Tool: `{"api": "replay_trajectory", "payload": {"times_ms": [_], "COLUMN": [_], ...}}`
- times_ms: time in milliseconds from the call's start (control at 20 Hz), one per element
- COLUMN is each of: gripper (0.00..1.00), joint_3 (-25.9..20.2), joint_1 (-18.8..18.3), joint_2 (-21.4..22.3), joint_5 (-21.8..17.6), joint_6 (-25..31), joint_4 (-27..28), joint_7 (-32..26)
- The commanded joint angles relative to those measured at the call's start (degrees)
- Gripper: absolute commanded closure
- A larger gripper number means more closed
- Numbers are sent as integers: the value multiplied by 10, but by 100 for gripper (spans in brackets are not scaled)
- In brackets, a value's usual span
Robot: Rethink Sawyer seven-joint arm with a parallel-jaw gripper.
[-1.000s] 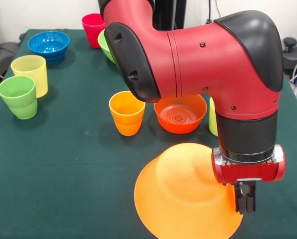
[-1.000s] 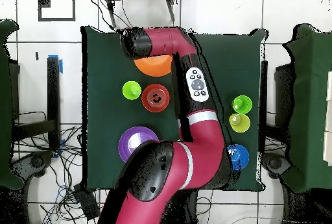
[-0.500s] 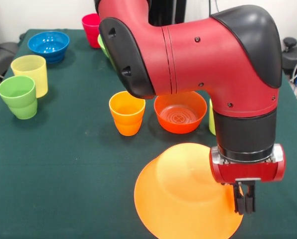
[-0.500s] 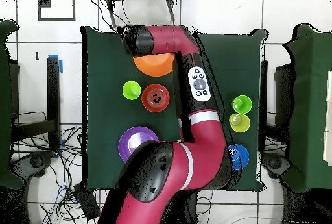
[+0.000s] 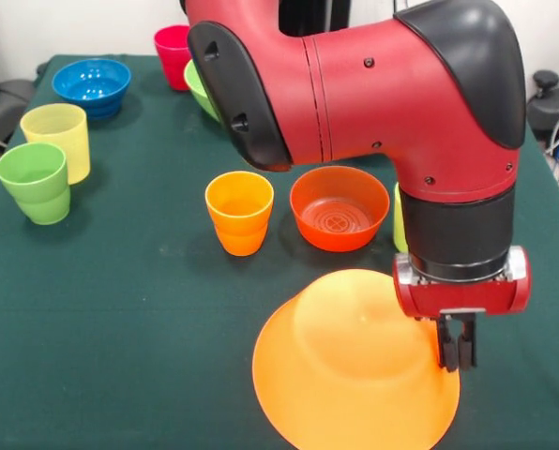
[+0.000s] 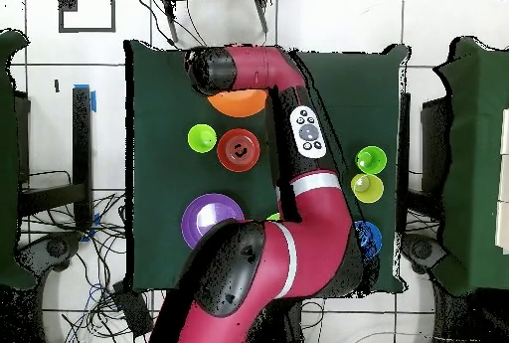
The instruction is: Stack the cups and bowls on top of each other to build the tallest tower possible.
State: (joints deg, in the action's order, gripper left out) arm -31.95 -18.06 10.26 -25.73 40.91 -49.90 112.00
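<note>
We see the gripper with its fingers drawn close together at the 3 o'clock edge of the large orange bowl, which lies upside down on the green table — whether the rim sits between them we cannot tell. At 12 o'clock from that bowl sits the red-orange bowl, the orange cup beside it at 9 o'clock. Far off at 10 o'clock stand the green cup, the pale yellow cup and the blue bowl.
</note>
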Motion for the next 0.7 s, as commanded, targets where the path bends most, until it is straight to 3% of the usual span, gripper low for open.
{"api": "replay_trajectory", "payload": {"times_ms": [50, 300, 700], "gripper": [100, 100, 100], "joint_3": [44, 51, 57], "joint_1": [13, 14, 19], "joint_2": [8, 3, -19], "joint_5": [19, 31, 29], "joint_6": [39, 15, -15], "joint_4": [-87, -106, -85], "joint_7": [56, 62, 45]}}
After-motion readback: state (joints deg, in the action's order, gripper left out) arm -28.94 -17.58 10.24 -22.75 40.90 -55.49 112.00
